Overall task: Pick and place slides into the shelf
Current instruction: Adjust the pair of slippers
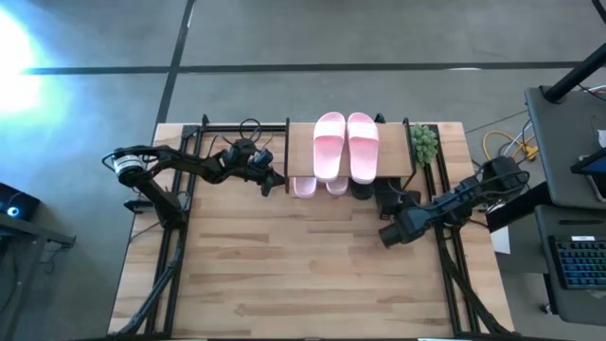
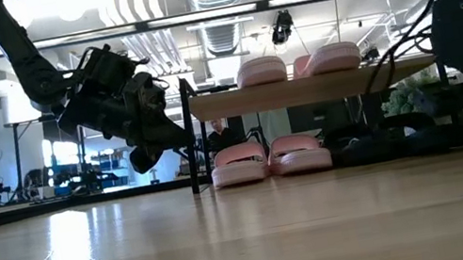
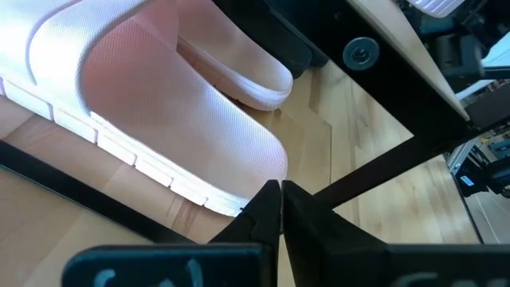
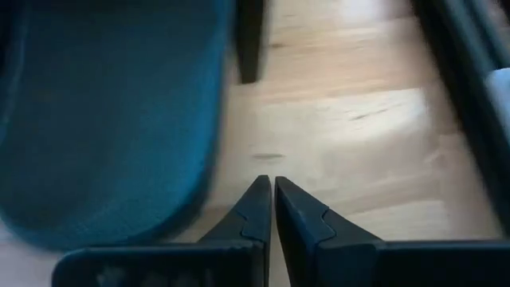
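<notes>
We see all six slides stowed—two pink [image 1: 346, 144] atop the shelf [image 1: 301, 150], two pink [image 2: 268, 158] and the black pair [image 2: 386, 136] beneath—so both grippers, left [image 1: 276, 182] at nine o'clock, right [image 1: 388, 234] at four, rest pinched together, empty.
</notes>
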You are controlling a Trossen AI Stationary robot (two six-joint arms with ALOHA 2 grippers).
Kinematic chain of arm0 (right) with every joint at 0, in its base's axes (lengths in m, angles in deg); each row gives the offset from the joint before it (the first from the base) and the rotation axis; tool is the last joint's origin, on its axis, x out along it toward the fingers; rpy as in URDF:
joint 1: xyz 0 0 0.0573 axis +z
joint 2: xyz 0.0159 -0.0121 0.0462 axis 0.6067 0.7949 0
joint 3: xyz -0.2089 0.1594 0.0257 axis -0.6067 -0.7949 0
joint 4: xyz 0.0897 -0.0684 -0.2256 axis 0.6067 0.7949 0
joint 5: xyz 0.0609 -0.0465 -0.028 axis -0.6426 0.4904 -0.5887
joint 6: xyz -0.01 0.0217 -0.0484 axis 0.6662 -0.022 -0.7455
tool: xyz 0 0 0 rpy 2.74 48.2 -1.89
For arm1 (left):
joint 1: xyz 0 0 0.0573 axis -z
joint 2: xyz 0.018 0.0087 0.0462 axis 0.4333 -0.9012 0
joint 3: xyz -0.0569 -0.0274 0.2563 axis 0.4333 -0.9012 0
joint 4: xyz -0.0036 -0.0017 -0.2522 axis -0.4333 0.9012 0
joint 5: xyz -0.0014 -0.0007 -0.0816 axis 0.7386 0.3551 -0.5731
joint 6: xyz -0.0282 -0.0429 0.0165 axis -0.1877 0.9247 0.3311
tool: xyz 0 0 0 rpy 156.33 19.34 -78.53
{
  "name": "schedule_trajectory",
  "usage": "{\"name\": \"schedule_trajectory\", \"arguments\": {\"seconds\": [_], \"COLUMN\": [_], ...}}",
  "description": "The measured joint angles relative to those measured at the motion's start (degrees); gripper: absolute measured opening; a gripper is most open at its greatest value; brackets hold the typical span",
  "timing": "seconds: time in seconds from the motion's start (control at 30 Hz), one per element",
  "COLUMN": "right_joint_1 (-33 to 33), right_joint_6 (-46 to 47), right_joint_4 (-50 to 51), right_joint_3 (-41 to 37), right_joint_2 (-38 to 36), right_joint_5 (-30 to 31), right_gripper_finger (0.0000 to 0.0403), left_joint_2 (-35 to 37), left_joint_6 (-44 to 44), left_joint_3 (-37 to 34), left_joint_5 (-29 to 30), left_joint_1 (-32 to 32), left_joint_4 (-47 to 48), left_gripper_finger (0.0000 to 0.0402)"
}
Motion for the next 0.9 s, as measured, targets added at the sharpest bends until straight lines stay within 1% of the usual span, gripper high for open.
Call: {"name": "schedule_trajectory", "arguments": {"seconds": [0.33,0.43,0.53,0.63,0.77,0.9], "right_joint_1": [-3.24,-3.94,-3.6,-1.83,0.75,2.3], "right_joint_6": [0.22,-0.52,-1.1,-4.58,-5.22,-2.72], "right_joint_4": [0.16,0.29,0.08,-0.39,-0.36,0.15], "right_joint_3": [-0.19,-0.18,0.1,1.03,1.49,0.76], "right_joint_2": [0.0,0.0,-0.5,-1.74,-4.39,-6.76], "right_joint_5": [3.23,3.29,1.76,-0.3,-1.07,-1.27], "right_gripper_finger": [0.0013,0.0013,0.0013,0.0013,0.0013,0.0013], "left_joint_2": [0.0,0.0,0.0,0.52,4.31,11.33], "left_joint_6": [0.07,0.09,0.28,1.44,0.97,-4.04], "left_joint_3": [0.0,0.0,0.0,-0.15,-0.46,-0.81], "left_joint_5": [-0.01,-0.01,-0.12,-0.86,-2.95,-2.17], "left_joint_1": [0.0,0.0,0.0,-0.01,0.0,0.04], "left_joint_4": [-0.02,-0.02,-0.04,0.02,0.05,1.7], "left_gripper_finger": [0.0,0.0,0.0,0.0,0.0,0.0]}}
